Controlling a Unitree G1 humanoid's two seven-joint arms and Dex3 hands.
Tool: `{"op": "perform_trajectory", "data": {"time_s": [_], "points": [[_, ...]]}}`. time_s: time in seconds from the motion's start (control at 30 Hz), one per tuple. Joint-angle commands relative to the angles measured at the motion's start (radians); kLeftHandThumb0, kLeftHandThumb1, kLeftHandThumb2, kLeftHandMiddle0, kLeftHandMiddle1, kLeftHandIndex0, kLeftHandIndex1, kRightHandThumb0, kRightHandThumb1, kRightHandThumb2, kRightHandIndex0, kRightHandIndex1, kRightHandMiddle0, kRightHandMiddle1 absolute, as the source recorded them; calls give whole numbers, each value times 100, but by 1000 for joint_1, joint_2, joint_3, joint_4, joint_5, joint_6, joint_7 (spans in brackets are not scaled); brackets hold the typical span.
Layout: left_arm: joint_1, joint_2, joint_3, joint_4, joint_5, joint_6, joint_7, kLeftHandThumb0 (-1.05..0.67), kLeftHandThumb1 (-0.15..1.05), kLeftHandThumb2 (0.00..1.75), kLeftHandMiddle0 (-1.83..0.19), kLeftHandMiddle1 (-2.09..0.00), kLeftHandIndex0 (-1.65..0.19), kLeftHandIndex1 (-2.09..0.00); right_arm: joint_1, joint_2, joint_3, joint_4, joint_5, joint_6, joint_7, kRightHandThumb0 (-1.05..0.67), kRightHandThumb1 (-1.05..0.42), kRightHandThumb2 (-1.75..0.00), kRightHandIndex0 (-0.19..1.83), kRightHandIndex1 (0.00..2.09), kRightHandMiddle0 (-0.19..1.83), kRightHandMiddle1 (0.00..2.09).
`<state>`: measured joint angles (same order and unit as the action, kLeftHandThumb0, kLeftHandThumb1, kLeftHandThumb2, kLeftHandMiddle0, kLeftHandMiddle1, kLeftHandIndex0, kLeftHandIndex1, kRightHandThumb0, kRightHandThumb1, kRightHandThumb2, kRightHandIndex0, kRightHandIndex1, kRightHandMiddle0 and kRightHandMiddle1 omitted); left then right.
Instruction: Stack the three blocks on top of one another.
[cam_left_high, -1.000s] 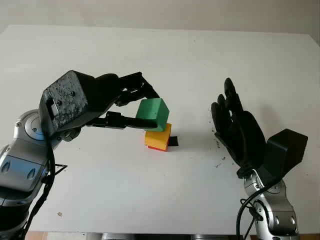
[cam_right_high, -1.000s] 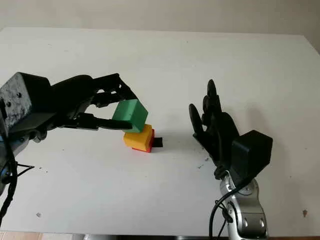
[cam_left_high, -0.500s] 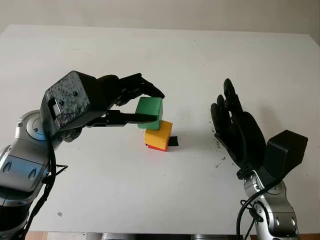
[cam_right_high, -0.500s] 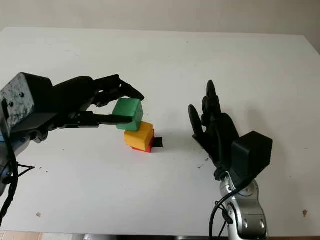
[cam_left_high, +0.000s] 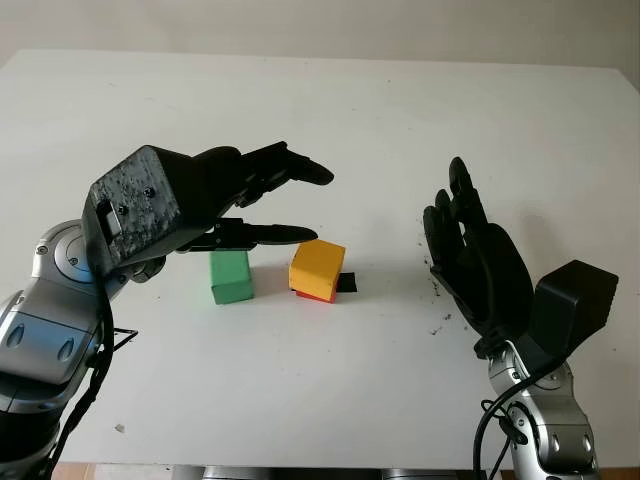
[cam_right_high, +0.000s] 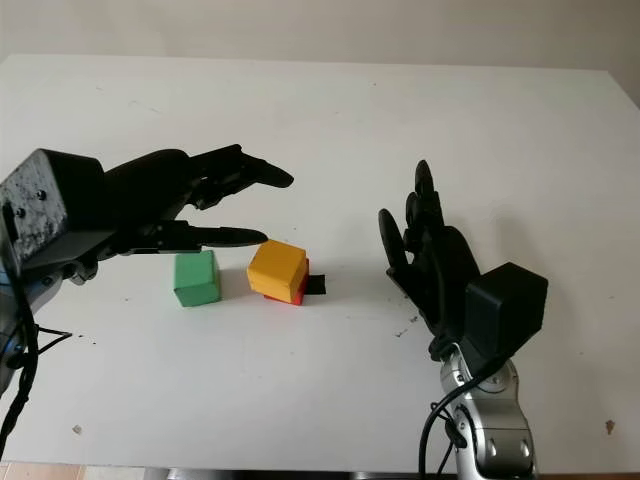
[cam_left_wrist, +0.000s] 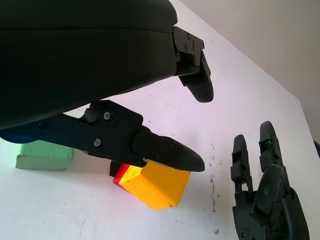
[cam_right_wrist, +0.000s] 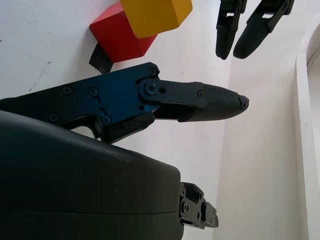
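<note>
The left hand (cam_left_high: 255, 205) holds nothing: its fingers (cam_left_high: 300, 170) are stretched out and apart, the upper ones reaching toward 3 o'clock above the table (cam_left_high: 330, 100) and the lower thumb (cam_left_high: 275, 234) running level beneath them, with open air between. The thumb tip hangs just above and at about 12 o'clock from the yellow block (cam_left_high: 317, 269). That yellow block sits on the red block (cam_right_wrist: 120, 36), of which a low edge shows beneath it in the head views; the right wrist view shows the red one plainly under the yellow. A small black piece (cam_left_high: 346, 283) lies against the stack at its 3 o'clock side.

The green block (cam_left_high: 230, 277) lies on the table alone, just beside the two-block stack at its 9 o'clock, apart from it and below the left hand's thumb, touched by nothing.

The right hand (cam_left_high: 478, 262) is open, held upright near the table's 4 o'clock region, well apart from the stack at its 3 o'clock side, palm turned toward the blocks.
</note>
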<state>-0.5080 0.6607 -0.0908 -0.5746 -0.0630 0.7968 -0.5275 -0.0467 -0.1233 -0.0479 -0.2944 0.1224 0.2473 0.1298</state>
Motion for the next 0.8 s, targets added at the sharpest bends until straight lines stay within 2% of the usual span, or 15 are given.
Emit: {"op": "perform_trajectory", "data": {"time_s": [0.0,0.2,0.33,0.43,0.53,0.63,0.67,0.77], "points": [[1,-3,10,-16,-3,-17,0,-47,104,5,-8,-5,-6,-73,7,-2,-3,-17,-2,0,-3,-69,-105,-47,-19,0,-19,1],[-5,10,20,3,16,-64,5,-51,105,6,-10,-6,-4,-72,8,0,-2,-19,-5,0,-8,-69,-105,-47,-19,0,-19,1],[-31,-14,73,29,2,-45,32,-52,104,5,-9,-5,-9,-61,10,0,0,-23,-7,0,-8,-69,-105,-48,-19,0,-19,2],[-58,-8,133,46,-9,-44,51,-52,103,5,-10,-6,-1,-75,13,5,-3,-23,0,-7,-8,-68,-105,-47,-19,0,-19,2],[-60,43,182,56,6,-81,42,-51,104,6,-7,-5,-8,-47,15,1,-1,-21,-3,-16,-5,-68,-105,-48,-19,0,-19,0],[-30,151,194,41,91,-153,33,-59,104,6,-6,-5,-17,-26,14,4,-5,-22,3,-10,-7,-68,-105,-48,-19,0,-19,1],[-21,191,194,27,120,-155,24,-67,104,5,-4,-5,-19,-20,14,4,-5,-22,2,-7,-9,-69,-105,-47,-19,0,-19,1],[12,332,188,-1,225,-205,-32,-79,102,5,0,-5,-22,-13,12,-1,-6,-22,-1,-2,-9,-69,-105,-47,-19,0,-19,2]]}}
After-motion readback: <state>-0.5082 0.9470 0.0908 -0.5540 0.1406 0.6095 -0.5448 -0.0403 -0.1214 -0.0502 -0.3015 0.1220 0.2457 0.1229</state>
